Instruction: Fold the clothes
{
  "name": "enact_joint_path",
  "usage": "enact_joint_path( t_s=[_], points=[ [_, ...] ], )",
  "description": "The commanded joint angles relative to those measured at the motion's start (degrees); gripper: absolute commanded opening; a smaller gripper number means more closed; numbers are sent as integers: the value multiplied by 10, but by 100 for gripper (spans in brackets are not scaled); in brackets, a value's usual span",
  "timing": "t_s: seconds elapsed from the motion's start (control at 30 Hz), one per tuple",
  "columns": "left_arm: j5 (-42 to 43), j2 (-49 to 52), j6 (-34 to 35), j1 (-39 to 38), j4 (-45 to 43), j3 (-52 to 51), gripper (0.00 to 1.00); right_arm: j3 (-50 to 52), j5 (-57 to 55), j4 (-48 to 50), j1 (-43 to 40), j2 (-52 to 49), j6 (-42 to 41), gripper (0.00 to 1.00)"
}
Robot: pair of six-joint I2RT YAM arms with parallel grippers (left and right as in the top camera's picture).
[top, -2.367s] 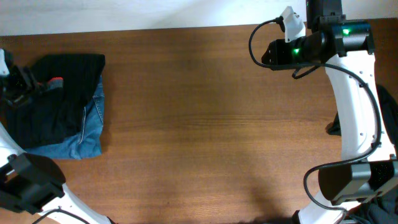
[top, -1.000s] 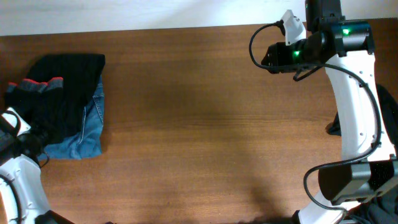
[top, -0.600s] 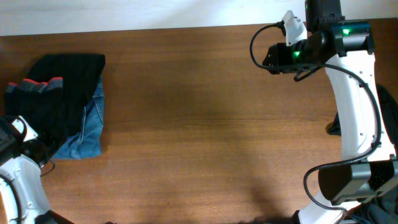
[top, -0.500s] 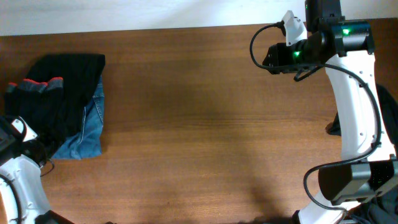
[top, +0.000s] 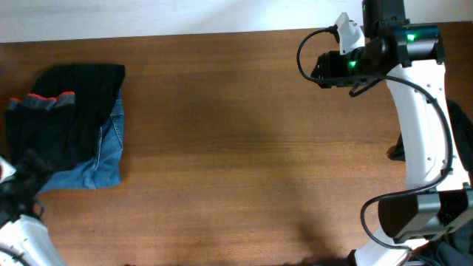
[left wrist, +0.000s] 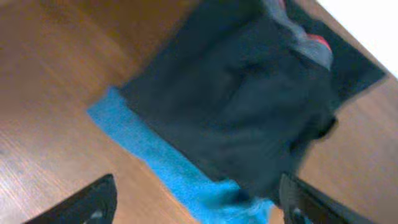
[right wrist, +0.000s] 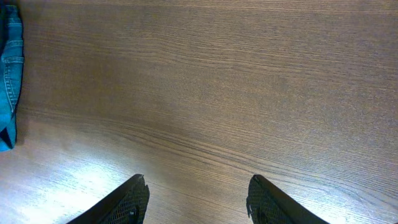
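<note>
Overhead shows the clothes [top: 70, 118] stacked at upper left, black pieces over blue denim [top: 103, 162]. My left gripper [left wrist: 196, 196] hangs near their lower-left corner, jaws apart and empty. The right gripper [right wrist: 196, 190] is likewise spread. I'd stay high to avoid snagging the stack.

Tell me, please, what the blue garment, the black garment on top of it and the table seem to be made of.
Blue garment: likely denim, matt, with stitched seams.
Black garment: soft matt fabric, limp and creased; the fibre is unclear.
Table: wood or a wood-look laminate, with brown grain lines and a slight sheen.
</note>
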State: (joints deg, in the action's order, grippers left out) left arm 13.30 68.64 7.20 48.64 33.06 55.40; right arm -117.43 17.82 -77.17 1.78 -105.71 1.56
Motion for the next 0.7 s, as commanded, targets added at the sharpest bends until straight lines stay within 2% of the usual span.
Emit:
enact_joint_path(
  t_s=[0.0,0.13,0.67],
  points=[
    [68,15,9,47,-28,-28,86,-2,-5,0,-3,-5,1,57],
    [111,56,9,70,-58,-31,87,-2,-5,0,-3,-5,1,58],
    [221,230,9,70,-143,-31,87,-2,-5,0,-3,-5,1,58]
  ],
)
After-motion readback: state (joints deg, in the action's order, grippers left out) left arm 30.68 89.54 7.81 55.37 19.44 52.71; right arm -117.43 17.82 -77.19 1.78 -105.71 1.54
